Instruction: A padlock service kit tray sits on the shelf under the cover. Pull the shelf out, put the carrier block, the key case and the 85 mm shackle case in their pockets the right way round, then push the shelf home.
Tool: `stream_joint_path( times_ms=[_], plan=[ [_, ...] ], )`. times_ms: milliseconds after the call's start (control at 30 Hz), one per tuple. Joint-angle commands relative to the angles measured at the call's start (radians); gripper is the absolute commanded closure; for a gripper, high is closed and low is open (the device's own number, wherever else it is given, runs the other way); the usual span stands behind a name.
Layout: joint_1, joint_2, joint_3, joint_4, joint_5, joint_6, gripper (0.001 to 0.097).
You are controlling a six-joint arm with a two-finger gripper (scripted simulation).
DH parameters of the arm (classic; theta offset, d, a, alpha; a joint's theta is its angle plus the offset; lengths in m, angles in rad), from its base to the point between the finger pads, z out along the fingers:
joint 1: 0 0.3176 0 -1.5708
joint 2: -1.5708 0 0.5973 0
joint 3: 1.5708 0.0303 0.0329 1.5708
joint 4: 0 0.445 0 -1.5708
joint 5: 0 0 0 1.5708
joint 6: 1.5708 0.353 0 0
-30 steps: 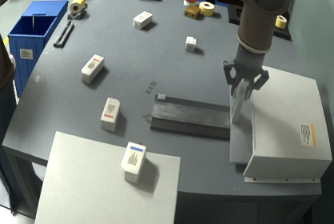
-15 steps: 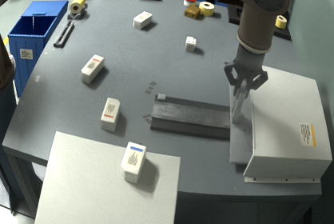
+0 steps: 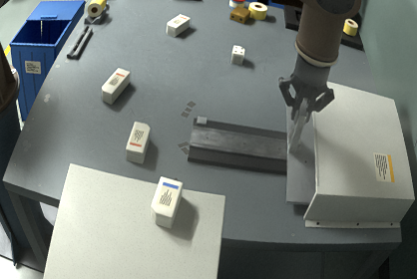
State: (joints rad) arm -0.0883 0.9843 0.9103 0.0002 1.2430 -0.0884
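The shelf's front edge (image 3: pixel 299 165) sticks out a little from under the pale grey cover (image 3: pixel 359 155) on the right of the table. My gripper (image 3: pixel 295 146) points straight down at that front edge and is closed on the shelf's handle there. The handle itself is too small to make out. The tray under the cover is hidden. Three white cases with red marks lie on the table: one far back (image 3: pixel 178 25), one on the left (image 3: pixel 115 85), one nearer the front (image 3: pixel 137 141). A white block with a blue stripe (image 3: pixel 166 202) stands on a pale mat (image 3: pixel 134 230).
Along the far edge stand tape rolls (image 3: pixel 258 10), yellow blocks and a red-capped jar. A blue bin (image 3: pixel 41 46) stands off the table's left side. Dark rails (image 3: pixel 239 144) run left from the shelf. A small white die (image 3: pixel 238 54) lies mid-table.
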Motion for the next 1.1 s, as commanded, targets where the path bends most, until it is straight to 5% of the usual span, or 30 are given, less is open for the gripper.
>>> stream_joint_path(
  times_ms=[0, 1067],
  plan=[
    [0.000, -0.002, 0.002, 0.000, 0.003, 0.000, 0.0901],
    [-0.001, -0.017, 0.036, 0.000, -0.016, -0.001, 0.0901]
  ],
)
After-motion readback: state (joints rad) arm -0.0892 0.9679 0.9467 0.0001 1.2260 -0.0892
